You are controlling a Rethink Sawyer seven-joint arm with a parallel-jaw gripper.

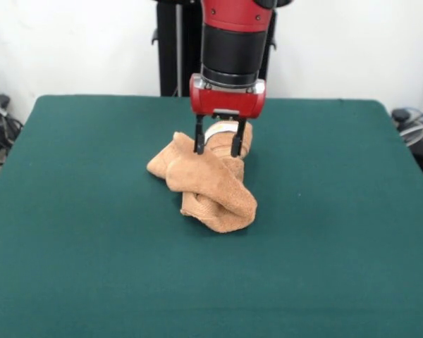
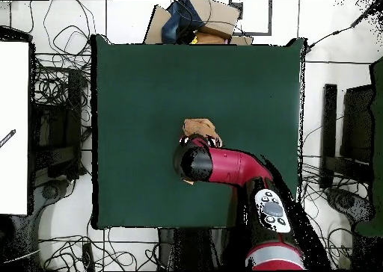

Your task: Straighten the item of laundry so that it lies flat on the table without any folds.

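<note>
Above towel (image 1: 210, 184) – fingers (image 1: 199, 144) apart | towel bunched, mid-table (image 1: 70, 232)

Tan towel (image 1: 210, 184); dark green table (image 1: 70, 232); red-black arm (image 1: 233, 42).

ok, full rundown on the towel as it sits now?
The towel is tan terry, bunched into a twisted, rolled lump rather than flat, near the middle of the green table. A white bit, maybe a tag, shows at its far end under the hand. The hand's two open fingers hover above the towel, tips clear of the cloth. Overhead, the arm hides most of it.
</note>
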